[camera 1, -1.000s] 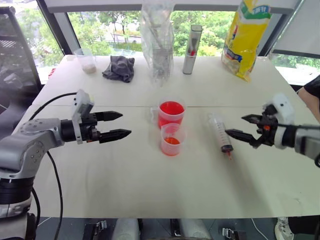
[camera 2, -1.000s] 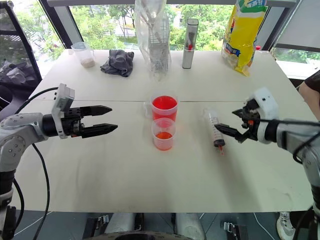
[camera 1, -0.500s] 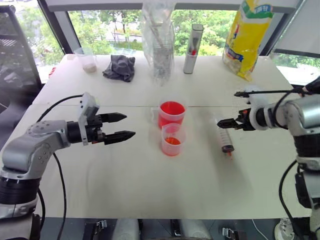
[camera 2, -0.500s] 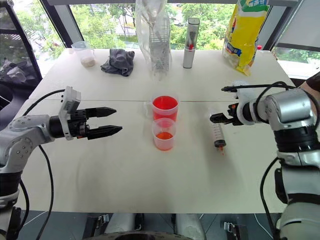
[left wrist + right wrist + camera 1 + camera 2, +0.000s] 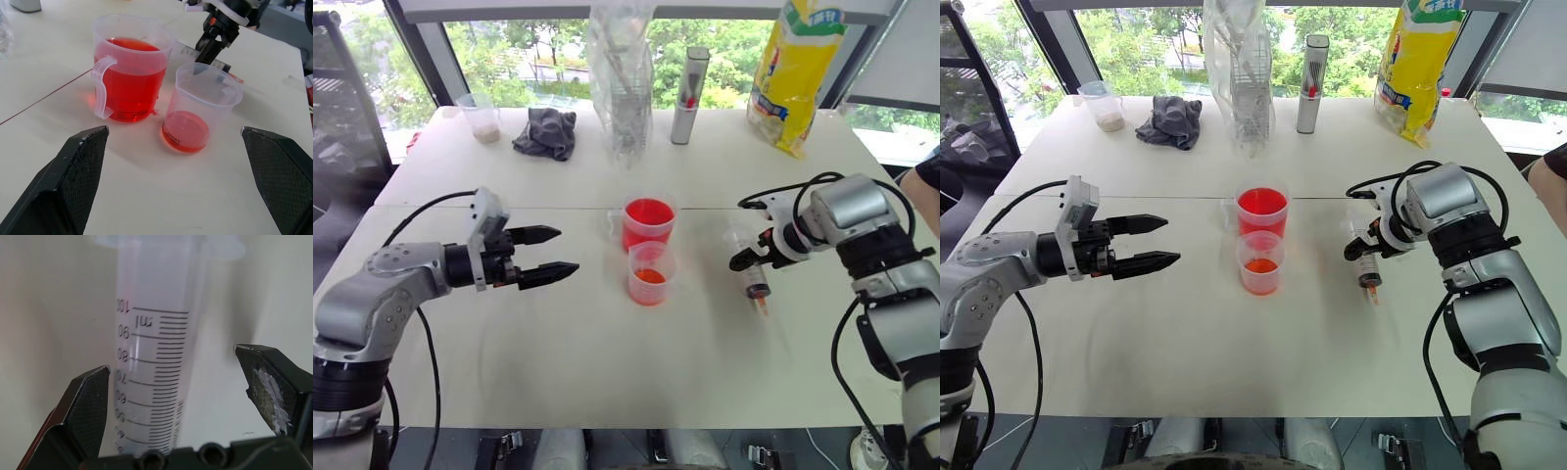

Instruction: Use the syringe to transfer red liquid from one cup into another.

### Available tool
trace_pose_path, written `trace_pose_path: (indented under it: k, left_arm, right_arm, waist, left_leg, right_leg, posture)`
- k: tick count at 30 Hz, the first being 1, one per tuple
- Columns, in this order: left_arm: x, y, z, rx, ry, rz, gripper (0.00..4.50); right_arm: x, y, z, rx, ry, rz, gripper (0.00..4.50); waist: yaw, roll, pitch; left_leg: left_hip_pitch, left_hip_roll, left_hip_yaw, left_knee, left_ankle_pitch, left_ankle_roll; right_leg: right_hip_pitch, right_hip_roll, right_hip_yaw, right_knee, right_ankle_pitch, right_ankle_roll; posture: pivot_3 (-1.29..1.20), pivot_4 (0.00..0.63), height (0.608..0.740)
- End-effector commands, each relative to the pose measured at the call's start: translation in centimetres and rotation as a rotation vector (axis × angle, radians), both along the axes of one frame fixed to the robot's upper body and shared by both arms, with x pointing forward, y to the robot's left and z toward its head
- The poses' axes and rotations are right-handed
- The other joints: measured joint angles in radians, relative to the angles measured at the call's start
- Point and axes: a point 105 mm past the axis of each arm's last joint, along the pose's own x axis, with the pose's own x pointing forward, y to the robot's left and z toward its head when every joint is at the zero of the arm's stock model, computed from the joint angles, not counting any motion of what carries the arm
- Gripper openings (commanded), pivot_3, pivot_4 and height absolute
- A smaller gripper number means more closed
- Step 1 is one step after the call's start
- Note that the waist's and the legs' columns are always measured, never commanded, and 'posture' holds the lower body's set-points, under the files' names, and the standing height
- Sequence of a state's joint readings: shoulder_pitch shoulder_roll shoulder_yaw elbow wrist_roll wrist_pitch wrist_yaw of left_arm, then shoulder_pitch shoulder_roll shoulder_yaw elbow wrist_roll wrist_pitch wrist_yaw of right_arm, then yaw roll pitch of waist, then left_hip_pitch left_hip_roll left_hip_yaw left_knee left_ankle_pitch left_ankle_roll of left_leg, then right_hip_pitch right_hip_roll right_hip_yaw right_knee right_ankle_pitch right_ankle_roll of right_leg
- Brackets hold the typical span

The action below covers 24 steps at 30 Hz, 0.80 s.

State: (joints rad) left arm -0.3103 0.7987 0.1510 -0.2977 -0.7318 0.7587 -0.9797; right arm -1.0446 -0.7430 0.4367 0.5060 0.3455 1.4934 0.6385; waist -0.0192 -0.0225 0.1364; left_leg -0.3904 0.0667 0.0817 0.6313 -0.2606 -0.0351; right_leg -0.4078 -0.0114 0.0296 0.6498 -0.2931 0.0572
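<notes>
Clear graduated syringe (image 5: pixel 751 267) lies flat on matte white table (image 5: pixel 607 362), right of the cups. Right gripper (image 5: pixel 751 253) spread wide, straddling its barrel, not clamped. Left gripper (image 5: pixel 548 255) released, empty, facing ribbed-handled larger cup (image 5: pixel 647 223) and smaller cup (image 5: pixel 650 272), both holding red liquid (image 5: pixel 128 78).

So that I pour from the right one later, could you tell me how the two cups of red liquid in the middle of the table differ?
The larger cup is wider and taller than the smaller cup. The larger cup holds red liquid up to well over half its height; the smaller cup has only a shallow orange-red layer at its bottom. In the head views the larger cup stands farther from the robot, the smaller cup just in front of it. Both are clear plastic, upright; only the larger cup has a side handle.
</notes>
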Motion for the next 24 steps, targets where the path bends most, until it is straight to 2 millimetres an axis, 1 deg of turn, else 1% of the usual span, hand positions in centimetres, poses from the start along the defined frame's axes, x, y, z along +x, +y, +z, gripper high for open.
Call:
trace_pose_path:
  k: [1, 3, 4, 5, 7, 8, 9, 14, 17, 18, 19, 21, 22, 24]
  left_arm:
    - [-0.4, 0.0, 1.0, -0.006, -0.051, -0.004, 4.50]
    - [-0.5, 0.0, 1.0, -0.001, -0.054, -0.006, 4.50]
    - [-0.6, -0.1, 1.0, 0.004, -0.057, -0.015, 4.50]
    - [-0.8, -0.2, 1.2, 0.002, -0.064, -0.040, 4.50]
    - [-1.3, -0.5, 1.7, -0.010, -0.071, -0.085, 4.50]
    - [-1.6, -0.7, 1.8, -0.009, -0.070, -0.113, 4.50]
    - [-1.8, -0.8, 1.8, -0.003, -0.067, -0.134, 4.50]
    - [-2.3, -0.8, 1.5, 0.055, -0.050, -0.218, 4.50]
    - [-2.2, -0.8, 1.5, 0.067, -0.052, -0.238, 4.50]
    - [-2.1, -0.8, 1.6, 0.068, -0.055, -0.240, 4.50]
    - [-2.0, -0.8, 1.6, 0.068, -0.058, -0.242, 4.50]
    - [-1.9, -0.9, 1.7, 0.067, -0.061, -0.245, 4.50]
    - [-1.9, -0.8, 1.7, 0.067, -0.063, -0.244, 4.50]
    - [-1.6, -0.7, 1.7, 0.066, -0.070, -0.231, 4.50]
  right_arm:
    - [0.6, 0.3, 0.0, -0.012, -0.006, 0.016, 4.44]
    - [0.7, 0.6, 0.0, -0.006, 0.003, 0.016, 3.93]
    - [0.7, 0.7, 0.0, 0.003, 0.012, 0.012, 3.58]
    - [0.8, 0.8, 0.0, 0.009, 0.016, 0.011, 3.15]
    - [0.9, 1.0, 0.0, 0.020, 0.022, 0.009, 2.07]
    - [0.9, 0.9, -0.1, 0.022, 0.028, 0.006, 1.65]
    - [0.9, 0.9, -0.2, 0.024, 0.032, 0.003, 1.42]
    - [0.9, 0.9, -0.2, 0.036, 0.043, -0.007, 1.42]
    - [0.8, 0.8, 0.1, 0.046, 0.035, -0.016, 1.42]
    - [0.9, 0.7, 0.6, 0.053, 0.015, -0.021, 1.42]
    - [1.1, 0.8, 1.3, 0.071, -0.012, -0.028, 1.42]
    - [1.8, 1.1, 3.7, 0.119, -0.122, -0.005, 1.42]
    - [2.2, 1.4, 5.1, 0.135, -0.199, 0.022, 1.42]
    - [3.6, 2.7, 9.9, 0.197, -0.469, 0.103, 1.42]
  waist:
    - [-0.002, -0.001, 0.000]
    - [-0.003, -0.001, -0.001]
    - [-0.003, -0.001, -0.001]
    - [-0.003, -0.001, -0.001]
    - [-0.003, -0.001, -0.001]
    - [-0.003, -0.001, -0.001]
    - [-0.004, -0.001, -0.001]
    - [-0.004, -0.001, -0.001]
    - [-0.004, -0.001, -0.001]
    - [-0.004, -0.001, -0.001]
    - [-0.003, 0.000, 0.000]
    - [-0.002, 0.001, 0.000]
    - [-0.002, 0.001, 0.001]
    - [-0.001, 0.002, 0.001]
  left_leg:
    - [0.000, 0.000, 0.000, 0.000, 0.000, 0.000]
    - [0.000, 0.000, 0.000, 0.000, 0.000, 0.000]
    - [0.001, 0.000, 0.000, 0.000, 0.000, 0.000]
    - [0.001, 0.000, 0.000, 0.000, 0.000, 0.000]
    - [0.001, 0.000, 0.000, 0.000, 0.000, 0.000]
    - [0.001, 0.000, 0.000, 0.000, 0.000, 0.000]
    - [0.001, 0.000, 0.000, 0.000, 0.000, 0.000]
    - [0.001, 0.000, 0.000, 0.000, 0.000, 0.000]
    - [0.001, 0.000, 0.000, 0.000, 0.000, 0.000]
    - [0.001, 0.000, 0.000, 0.000, 0.000, 0.000]
    - [0.001, 0.000, 0.000, 0.000, 0.000, 0.000]
    - [0.000, 0.000, 0.000, 0.000, 0.000, 0.000]
    - [-0.001, 0.000, 0.000, 0.000, 0.000, 0.000]
    - [-0.001, 0.000, 0.001, -0.001, 0.000, 0.000]
  right_leg:
    - [0.000, 0.000, 0.000, 0.000, 0.000, 0.000]
    - [0.000, 0.000, 0.000, 0.000, 0.000, 0.000]
    - [0.000, 0.000, 0.000, 0.000, 0.000, 0.000]
    - [0.000, 0.000, 0.000, 0.000, 0.000, 0.000]
    - [0.000, 0.000, 0.000, 0.000, 0.000, 0.000]
    - [0.000, 0.000, 0.000, 0.000, 0.000, 0.000]
    - [0.000, 0.000, 0.000, 0.000, 0.000, 0.000]
    - [0.000, 0.000, 0.000, 0.000, 0.000, 0.000]
    - [0.000, 0.000, 0.000, 0.000, 0.000, 0.000]
    - [0.000, 0.000, 0.000, 0.000, 0.000, 0.000]
    - [0.000, 0.000, 0.000, 0.000, 0.000, 0.000]
    - [-0.001, 0.000, 0.000, 0.000, 0.000, 0.000]
    - [-0.001, 0.000, 0.000, 0.000, 0.000, 0.000]
    - [-0.002, 0.000, 0.000, 0.000, 0.000, 0.000]
  posture:
    - [0.00, 0.150, 0.740]
    - [0.00, 0.150, 0.740]
    - [0.00, 0.150, 0.740]
    - [0.00, 0.150, 0.740]
    - [0.00, 0.150, 0.740]
    - [0.00, 0.150, 0.740]
    - [0.00, 0.150, 0.740]
    - [0.00, 0.150, 0.740]
    - [0.00, 0.150, 0.740]
    - [0.00, 0.150, 0.740]
    - [0.00, 0.150, 0.740]
    - [0.00, 0.150, 0.740]
    - [0.00, 0.150, 0.740]
    - [0.00, 0.150, 0.740]
